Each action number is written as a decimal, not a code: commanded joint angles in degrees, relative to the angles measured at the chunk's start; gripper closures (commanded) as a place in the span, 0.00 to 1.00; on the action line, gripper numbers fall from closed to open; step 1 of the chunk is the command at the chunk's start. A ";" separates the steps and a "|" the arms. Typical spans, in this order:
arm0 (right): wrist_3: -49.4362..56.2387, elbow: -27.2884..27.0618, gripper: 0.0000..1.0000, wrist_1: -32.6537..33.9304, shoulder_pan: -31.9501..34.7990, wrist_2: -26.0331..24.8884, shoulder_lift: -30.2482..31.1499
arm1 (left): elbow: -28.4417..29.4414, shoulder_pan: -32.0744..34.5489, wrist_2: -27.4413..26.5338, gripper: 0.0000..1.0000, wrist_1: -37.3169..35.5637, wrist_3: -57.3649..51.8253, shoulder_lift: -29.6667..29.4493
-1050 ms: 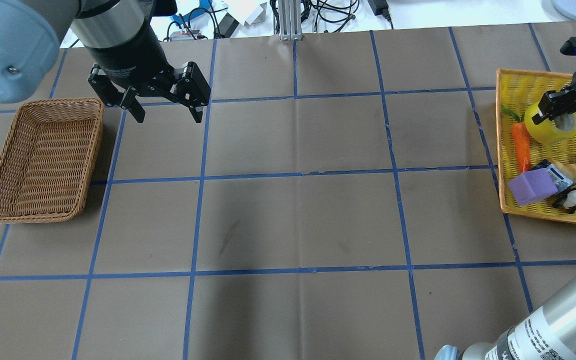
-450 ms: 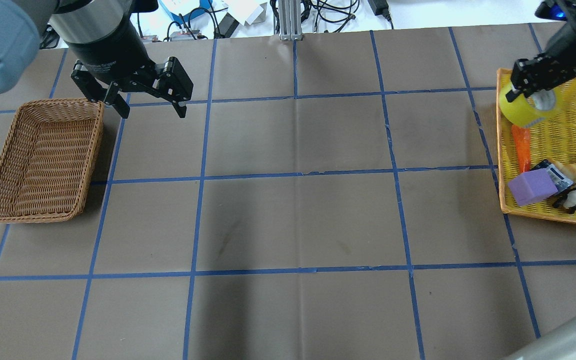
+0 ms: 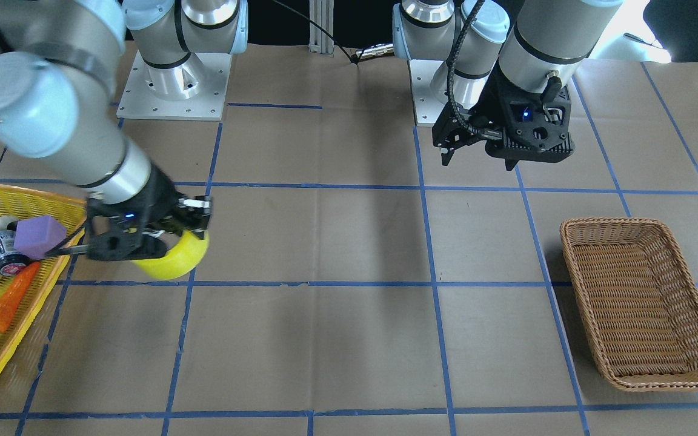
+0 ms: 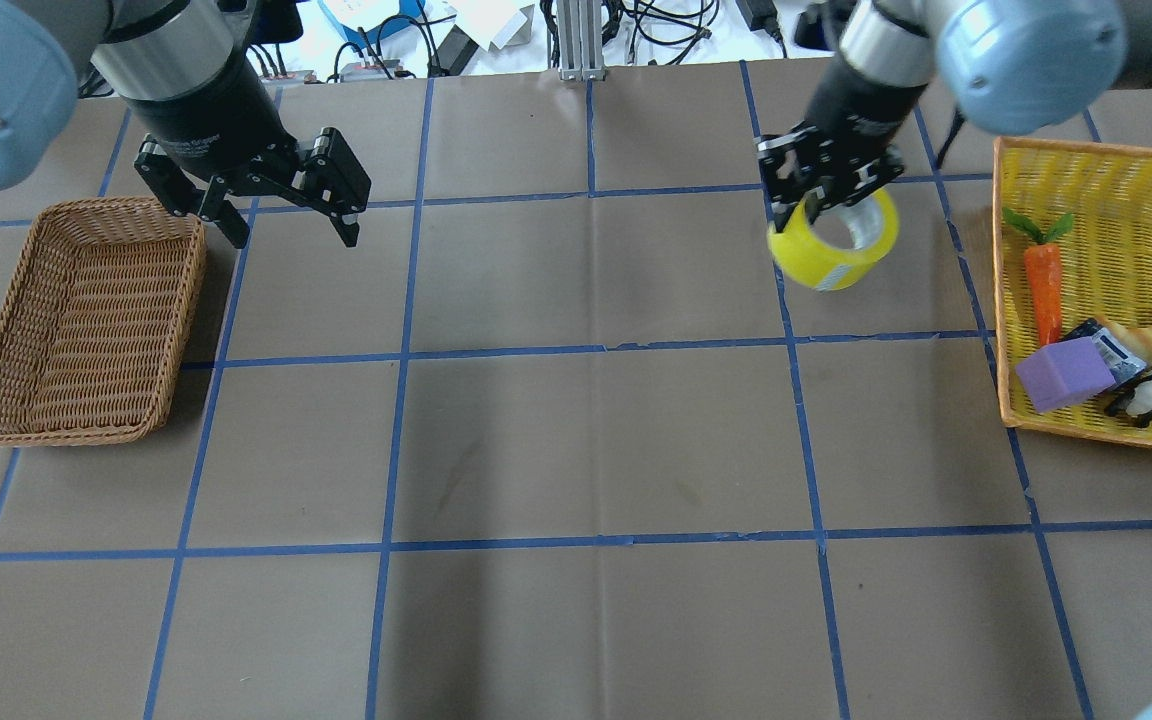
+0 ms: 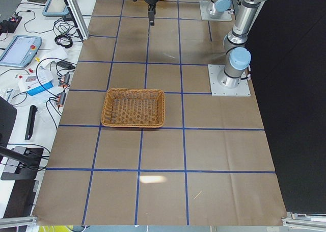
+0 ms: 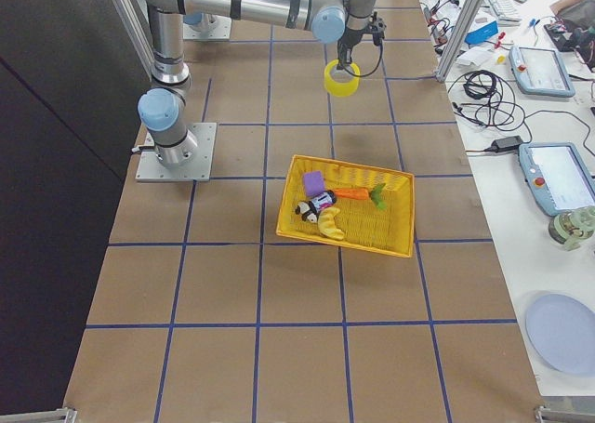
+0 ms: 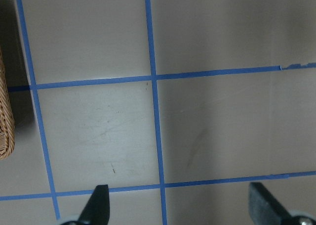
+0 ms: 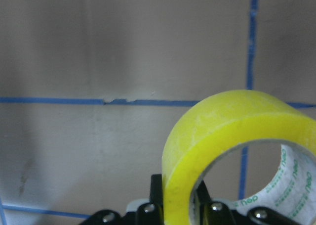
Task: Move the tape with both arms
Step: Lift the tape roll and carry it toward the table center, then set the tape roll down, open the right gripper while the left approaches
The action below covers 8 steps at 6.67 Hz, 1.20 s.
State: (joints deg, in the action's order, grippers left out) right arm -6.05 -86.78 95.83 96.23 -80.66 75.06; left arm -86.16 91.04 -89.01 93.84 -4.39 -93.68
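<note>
One tape (image 4: 808, 260); one wicker basket (image 4: 86, 320); one yellow basket (image 4: 1116, 190); perhaps five toys (image 4: 1066, 375)

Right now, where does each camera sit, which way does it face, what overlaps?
Overhead: above and behind, looking forward-down; left gripper open, right gripper holds the tape.
Front-facing: across the table, looking back and down; both grippers.
Exterior left: table end by left arm, looking along.
Exterior right: opposite end; right arm, yellow basket.
Left wrist: down at table; own fingertips.
Right wrist: down past the tape.
Shared: overhead and front-facing show wicker basket.
</note>
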 commanded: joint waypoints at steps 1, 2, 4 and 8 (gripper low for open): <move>-19.44 -5.04 0.96 7.32 13.06 -0.47 -2.36 | -4.25 -1.03 -0.11 0.00 -4.41 -6.16 -0.80; -28.48 -5.41 0.94 10.84 16.32 -0.29 -4.38 | -8.02 -3.04 -0.02 0.00 -11.33 -5.99 -1.67; -34.19 -5.15 0.10 13.68 19.78 -0.99 -5.81 | -13.23 -5.34 -0.11 0.00 -19.21 -5.99 -4.66; -13.46 -0.68 0.00 10.11 6.05 -4.33 -0.12 | -18.41 -3.25 9.68 0.00 -21.59 7.67 -9.15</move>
State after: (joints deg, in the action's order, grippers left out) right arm -28.57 -88.40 108.63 109.00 -84.57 72.12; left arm -102.36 86.58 -84.48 72.96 -2.96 -102.12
